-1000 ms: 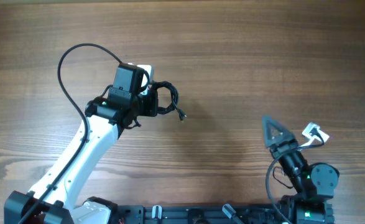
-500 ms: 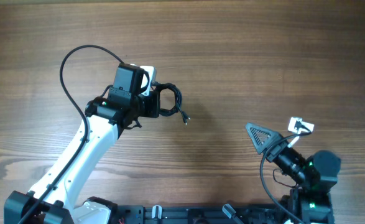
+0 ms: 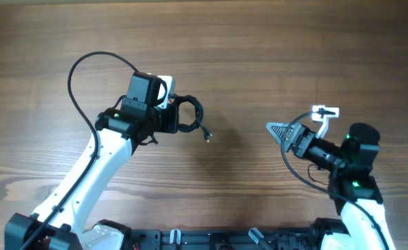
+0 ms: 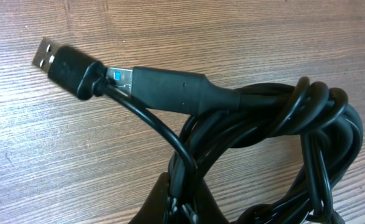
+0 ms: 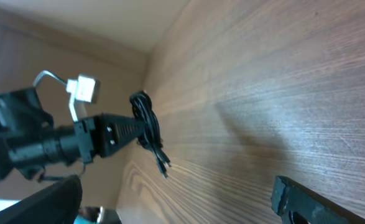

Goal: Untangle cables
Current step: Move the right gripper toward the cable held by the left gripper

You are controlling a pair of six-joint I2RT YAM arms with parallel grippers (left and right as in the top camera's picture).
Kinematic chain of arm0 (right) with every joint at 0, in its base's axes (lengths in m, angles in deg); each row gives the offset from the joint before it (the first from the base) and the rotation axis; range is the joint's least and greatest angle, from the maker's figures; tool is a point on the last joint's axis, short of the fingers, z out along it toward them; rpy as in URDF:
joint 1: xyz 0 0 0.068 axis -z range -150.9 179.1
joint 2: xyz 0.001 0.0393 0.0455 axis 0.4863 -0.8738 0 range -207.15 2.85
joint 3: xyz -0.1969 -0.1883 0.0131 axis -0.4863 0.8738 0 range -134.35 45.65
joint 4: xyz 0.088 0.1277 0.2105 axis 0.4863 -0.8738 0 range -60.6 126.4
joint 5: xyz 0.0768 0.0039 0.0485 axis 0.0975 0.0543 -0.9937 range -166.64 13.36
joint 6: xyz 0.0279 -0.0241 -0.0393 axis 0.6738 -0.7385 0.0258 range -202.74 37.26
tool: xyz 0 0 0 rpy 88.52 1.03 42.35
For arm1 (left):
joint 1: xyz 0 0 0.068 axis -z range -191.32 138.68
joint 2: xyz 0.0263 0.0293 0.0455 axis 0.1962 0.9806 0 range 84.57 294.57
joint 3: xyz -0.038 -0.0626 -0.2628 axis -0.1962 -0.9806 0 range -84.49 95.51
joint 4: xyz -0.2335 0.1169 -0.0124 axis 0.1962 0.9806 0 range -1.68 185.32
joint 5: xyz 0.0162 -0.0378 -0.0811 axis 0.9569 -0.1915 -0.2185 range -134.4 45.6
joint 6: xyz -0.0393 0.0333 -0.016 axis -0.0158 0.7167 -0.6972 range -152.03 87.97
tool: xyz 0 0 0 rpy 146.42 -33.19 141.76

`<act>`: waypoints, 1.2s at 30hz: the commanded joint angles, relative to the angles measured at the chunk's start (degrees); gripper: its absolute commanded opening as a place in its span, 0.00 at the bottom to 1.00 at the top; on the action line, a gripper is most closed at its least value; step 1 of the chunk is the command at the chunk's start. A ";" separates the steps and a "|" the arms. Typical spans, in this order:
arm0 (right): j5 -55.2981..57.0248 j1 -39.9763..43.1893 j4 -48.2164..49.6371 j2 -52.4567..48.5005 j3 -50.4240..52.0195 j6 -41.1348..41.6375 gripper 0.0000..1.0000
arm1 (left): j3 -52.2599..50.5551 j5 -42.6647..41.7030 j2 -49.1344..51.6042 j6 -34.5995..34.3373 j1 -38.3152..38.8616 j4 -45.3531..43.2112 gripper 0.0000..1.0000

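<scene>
**Cable bundle pinched by left fingers; right fingers spread and clear**

1. The cables [image 3: 188, 113] form one coiled black bundle above the left-centre of the tabletop [image 3: 273, 55]. In the left wrist view the strands loop over one another in a tight knot [image 4: 275, 124].
2. A USB plug [image 4: 56, 57] with a silvery tip projects from the bundle toward the upper left of that view, just above the wood grain. A second connector [image 4: 163, 87], showing a blue insert, lies directly beside it.
3. In the overhead view one loose end [image 3: 206, 135] trails out of the bundle to its lower right.
4. The left fingers [image 4: 170, 202] are pressed together, pinching the bundle from below in the wrist view. The bundle hangs clear of the tabletop.
5. The left arm [image 3: 96, 170] reaches in from the lower left edge.
6. The right fingers [image 3: 280, 130] are spread wide and hold nothing. They point toward the bundle and stand well apart from it, on the right side of the tabletop. The right wrist view shows the bundle [image 5: 146, 121] in the distance between them.
</scene>
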State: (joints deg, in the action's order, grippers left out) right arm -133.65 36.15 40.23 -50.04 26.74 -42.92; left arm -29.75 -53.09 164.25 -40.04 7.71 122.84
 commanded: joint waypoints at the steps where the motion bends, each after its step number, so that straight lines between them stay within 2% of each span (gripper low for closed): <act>1: -3.32 -0.09 0.46 -4.61 -1.22 -5.29 1.00 | 0.79 -0.92 -0.59 6.01 0.11 -0.39 0.04; 8: -6.21 -0.13 4.68 -10.43 -1.22 -5.57 1.00 | 0.79 -3.48 -0.59 8.02 0.15 -0.44 0.04; 12: -12.61 -1.51 4.68 -10.67 -1.22 -9.16 0.98 | 0.79 -12.70 -0.61 16.68 0.15 0.09 0.04; 15: -11.82 -5.97 5.16 -10.67 -1.22 -10.84 0.93 | 0.79 -13.62 -0.61 16.85 0.15 0.09 0.04; 20: -1.86 -17.40 10.32 -10.67 -1.22 -11.13 0.87 | 0.79 -13.60 -0.61 16.87 0.15 0.31 0.04; 21: 0.79 -19.69 12.31 -10.67 -1.22 -11.15 0.80 | 0.79 -13.64 -0.61 17.44 0.15 0.50 0.04; 23: 5.33 -23.02 15.72 -10.67 -1.22 -11.15 0.74 | 0.79 -13.79 -0.61 18.58 0.15 1.05 0.04; 28: 20.04 -32.52 21.68 -10.67 -1.22 -11.10 0.71 | 0.79 -13.84 -0.61 18.56 0.26 3.87 0.04; 31: 25.77 -35.80 24.09 -10.67 -1.22 -11.02 0.66 | 0.79 -15.21 -0.61 18.56 0.26 6.08 0.04; 36: 32.57 -39.10 24.90 -10.93 -1.22 -7.65 0.65 | 0.79 -20.68 -0.61 18.56 0.26 6.95 0.04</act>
State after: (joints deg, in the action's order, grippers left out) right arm -107.71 -1.67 64.73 -60.26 26.47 -52.13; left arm -29.75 -68.59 164.25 -22.56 7.71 129.53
